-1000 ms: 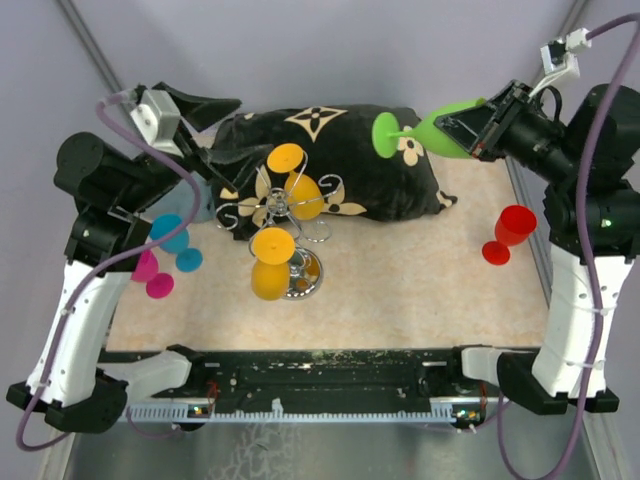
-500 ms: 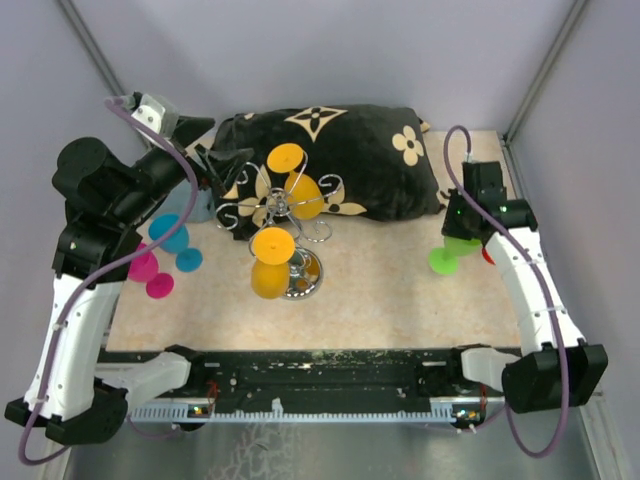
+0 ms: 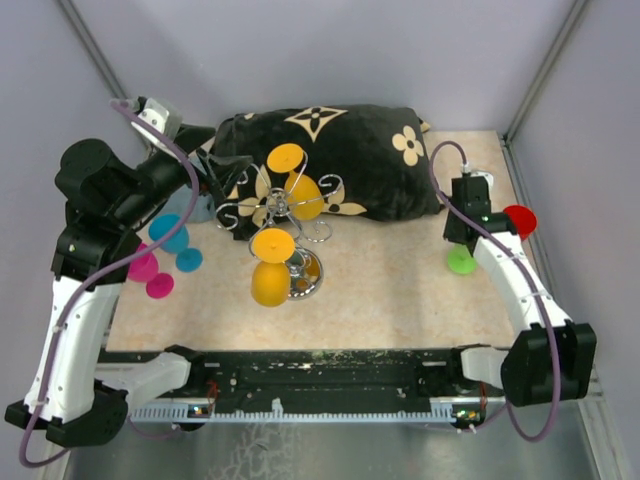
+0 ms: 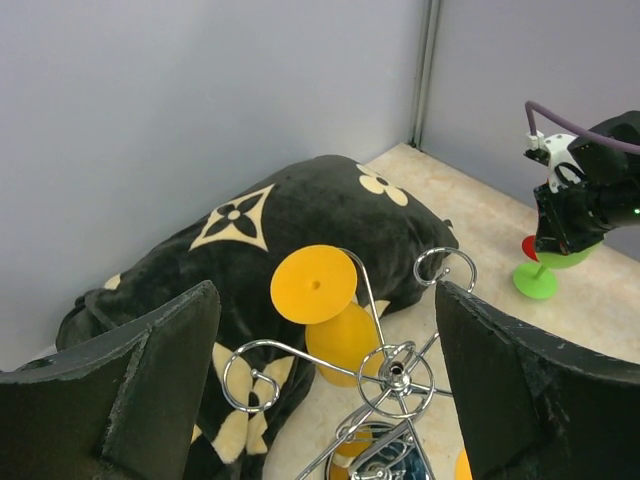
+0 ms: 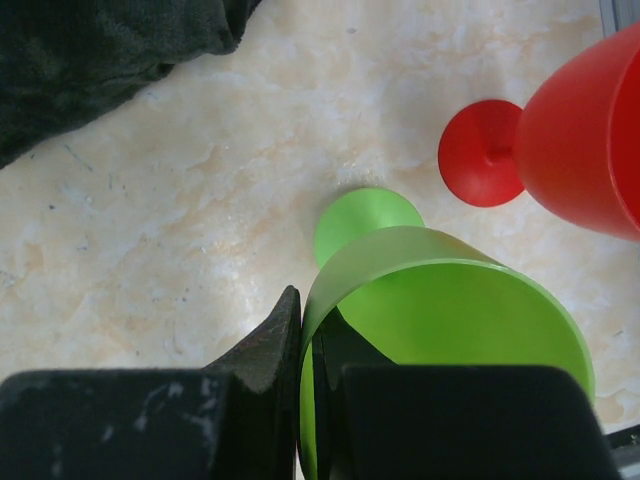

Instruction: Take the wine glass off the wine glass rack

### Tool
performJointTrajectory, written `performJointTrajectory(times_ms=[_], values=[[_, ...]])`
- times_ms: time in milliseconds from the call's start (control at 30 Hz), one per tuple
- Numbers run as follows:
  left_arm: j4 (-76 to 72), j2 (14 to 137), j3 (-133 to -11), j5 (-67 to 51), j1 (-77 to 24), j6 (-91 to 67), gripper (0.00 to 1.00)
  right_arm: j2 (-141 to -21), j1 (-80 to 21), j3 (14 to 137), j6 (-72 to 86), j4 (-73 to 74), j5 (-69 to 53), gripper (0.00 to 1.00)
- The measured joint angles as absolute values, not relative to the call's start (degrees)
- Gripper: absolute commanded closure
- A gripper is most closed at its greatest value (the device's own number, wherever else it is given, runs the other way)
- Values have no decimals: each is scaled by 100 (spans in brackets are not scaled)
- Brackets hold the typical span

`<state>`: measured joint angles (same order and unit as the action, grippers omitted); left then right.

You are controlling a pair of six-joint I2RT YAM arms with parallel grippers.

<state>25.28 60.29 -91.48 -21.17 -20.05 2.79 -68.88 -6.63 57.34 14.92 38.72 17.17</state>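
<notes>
Left of centre on the bench, the silver wire wine glass rack [image 3: 278, 207] with scrolled arms stands upright on its round mirror base. Two yellow plastic wine glasses hang on it bowl-down. The near yellow glass [image 3: 268, 270] is on the arm facing the front edge. The far yellow glass [image 3: 303, 195] is on the arm facing the back edge.

The left gripper [image 4: 325, 295] hovers beside the rack on its back-left side. Its jaws are spread wide and hold nothing. In the left wrist view the two fingers [image 4: 160, 380] frame the rack hub and the far yellow glass.

Behind the rack, a black plush cushion [image 3: 350, 150] lies along the back edge. Its print shows cream four-petal flowers and pointed diamond stars.

Near the right edge, the right gripper [image 5: 305, 320] pinches the rim of a green plastic wine glass [image 5: 440, 300], one finger inside the bowl and one outside. The round foot of the glass is at bench level. Contact with the surface cannot be confirmed. A red plastic wine glass [image 3: 518, 220] stands just beside it, nearer the right edge.

Bare beige marbled bench [image 3: 400, 290] lies between the rack and the green glass and along the front edge.

At the left edge, a blue plastic glass [image 3: 170, 232] and a magenta plastic glass [image 3: 145, 267] are grouped close together.
</notes>
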Motion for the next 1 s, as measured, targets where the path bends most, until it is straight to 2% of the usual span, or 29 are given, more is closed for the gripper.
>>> performJointTrajectory(times_ms=[367,400,533,667,833,1000], values=[[2786,5881,-9102,-2167,-1955,270,8,-7638,-543,5780,1452,3256,1841,100],[2818,5863,-9102,-2167,-1951,270,8,-7675,-515,5813,1455,3201,1839,97],[2919,5798,-9091,-2187,-1949,270,8,-7843,-475,5909,1435,3103,1833,60],[2971,5730,-8995,-2200,-1949,270,8,-7870,-471,5920,1433,3155,1776,40],[3009,5714,-8943,-2200,-1949,226,8,-7776,-471,6206,1396,3485,1678,31],[3059,5677,-8921,-2176,-1946,110,8,-7393,-471,6982,1343,3970,1605,31]])
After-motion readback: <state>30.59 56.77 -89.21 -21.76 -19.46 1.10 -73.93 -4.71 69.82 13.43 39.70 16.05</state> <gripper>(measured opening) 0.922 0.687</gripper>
